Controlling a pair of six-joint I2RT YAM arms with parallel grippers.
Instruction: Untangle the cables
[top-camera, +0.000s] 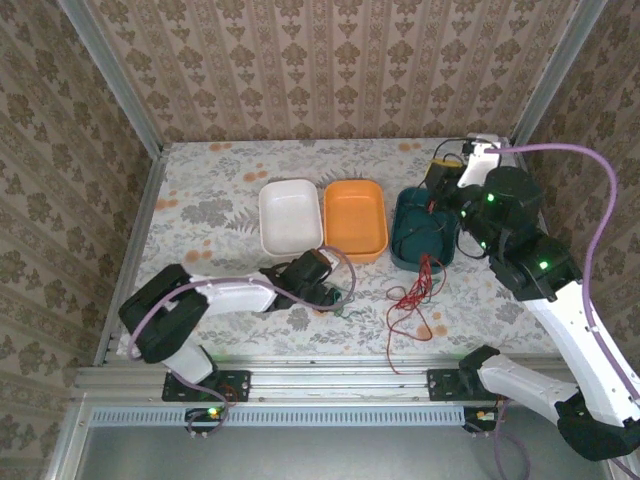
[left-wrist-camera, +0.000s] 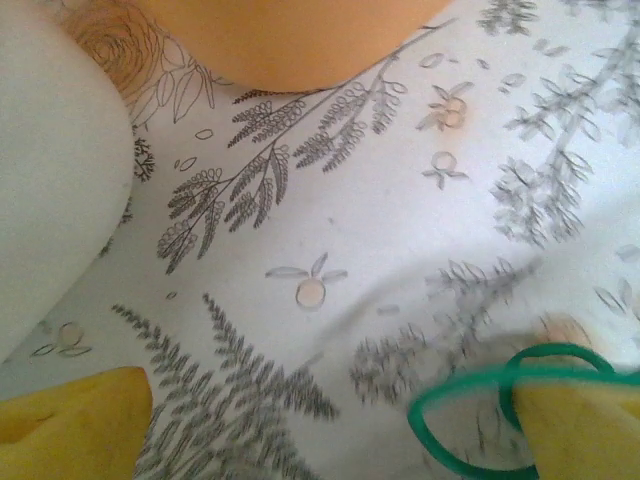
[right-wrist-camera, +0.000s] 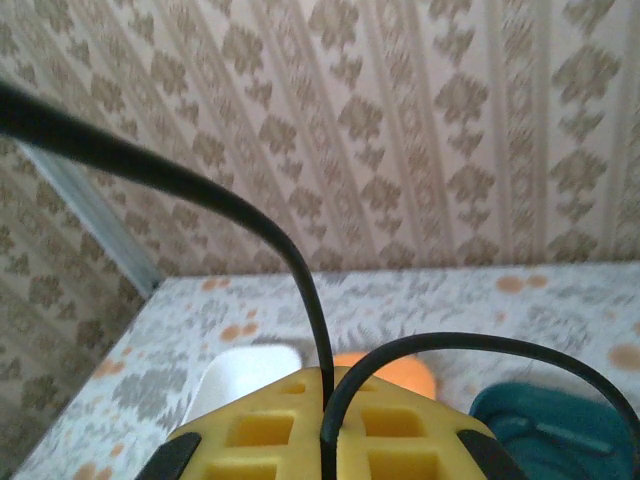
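The right wrist view shows the right end effector (right-wrist-camera: 325, 435) clenched on the black cable (right-wrist-camera: 150, 165). The left wrist view shows the left end effector (left-wrist-camera: 330, 440) released, with the green cable (left-wrist-camera: 414, 420) looped at one finger. From above, the red cable (top-camera: 408, 300) lies on the desk (top-camera: 200, 200) at the teal tray's (top-camera: 401, 215) 6 o'clock.

The left arm (top-camera: 225, 293) lies folded low over the worktop (top-camera: 210, 180), forearm stretched to the right. The left gripper (top-camera: 322, 282) points down close to the surface, jaws spread wide, with its yellow fingertips (left-wrist-camera: 70, 425) far apart. The right arm (top-camera: 565, 310) rises and reaches to the far side. The right gripper (top-camera: 446, 172) is high, jaws closed on a black cable (right-wrist-camera: 300, 265).
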